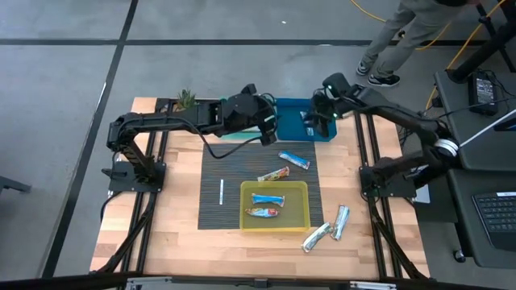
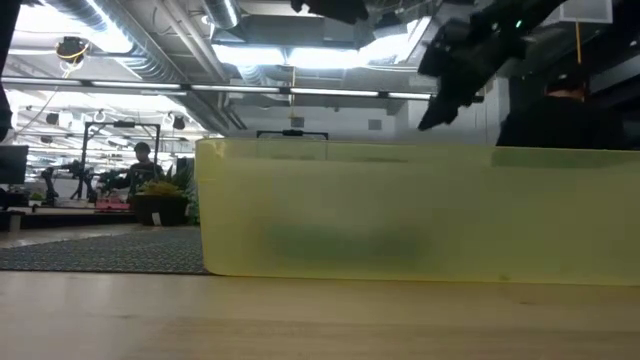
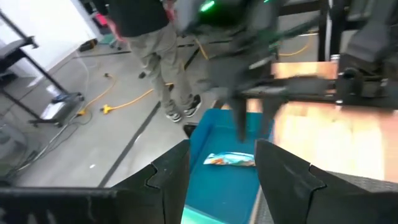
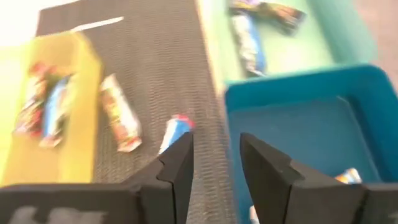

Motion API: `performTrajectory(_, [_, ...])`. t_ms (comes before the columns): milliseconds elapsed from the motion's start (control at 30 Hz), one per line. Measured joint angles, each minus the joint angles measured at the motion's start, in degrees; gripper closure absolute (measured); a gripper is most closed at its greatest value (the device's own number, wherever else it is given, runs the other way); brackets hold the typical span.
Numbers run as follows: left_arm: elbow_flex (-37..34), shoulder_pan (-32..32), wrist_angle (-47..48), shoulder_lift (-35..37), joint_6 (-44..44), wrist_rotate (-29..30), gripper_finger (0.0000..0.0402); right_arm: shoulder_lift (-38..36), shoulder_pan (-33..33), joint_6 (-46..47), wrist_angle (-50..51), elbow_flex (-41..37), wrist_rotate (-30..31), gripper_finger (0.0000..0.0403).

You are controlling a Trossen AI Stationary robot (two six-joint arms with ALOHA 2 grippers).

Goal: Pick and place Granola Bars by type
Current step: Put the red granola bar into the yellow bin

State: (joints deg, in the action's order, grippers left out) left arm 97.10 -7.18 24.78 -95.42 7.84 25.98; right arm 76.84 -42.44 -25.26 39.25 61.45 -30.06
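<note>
**What we cannot make out**

From worktop height, the yellow bin [image 2: 400,215] fills the picture, and through its cloudy wall we see only a dim smear, so the bars inside go unseen. In the high view the left claw [image 1: 264,129] covers part of the green tray [image 1: 242,137], hiding its contents. The right claw [image 1: 313,117] hangs over the blue bin [image 1: 292,109], its fingertips too small to judge. In the right wrist view, a bar [image 4: 349,177] is cut off behind a finger.
</note>
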Motion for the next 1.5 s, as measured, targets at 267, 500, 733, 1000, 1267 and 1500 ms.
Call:
performTrajectory(267, [0.0,-1.9,-0.2,0.0,-0.1,0.0,0.0235,-3.8,7.4,-0.7,3.6,0.0,3.5,0.0269])
performTrajectory(500, [0.0,-2.4,-0.6,0.0,-0.1,0.0,0.0233,-3.1,10.4,-0.6,4.8,0.0,4.3,0.0267])
performTrajectory(733, [0.0,-1.9,-0.5,0.0,-0.1,-0.2,0.0237,0.1,13.8,-0.4,6.3,-0.3,9.3,0.0198])
performTrajectory(1000, [0.0,-1.3,0.4,0.0,0.0,-0.2,0.0238,5.5,16.6,5.3,3.2,-6.0,16.6,0.0119])
performTrajectory(1267, [0.0,-1.2,0.8,0.0,-0.1,-0.5,0.0238,8.6,19.0,9.5,-0.3,-9.7,18.0,0.0114])
performTrajectory(1500, [0.0,-1.2,0.8,0.0,-0.1,-0.6,0.0242,9.0,21.4,11.8,-7.5,-13.7,18.5,0.012])
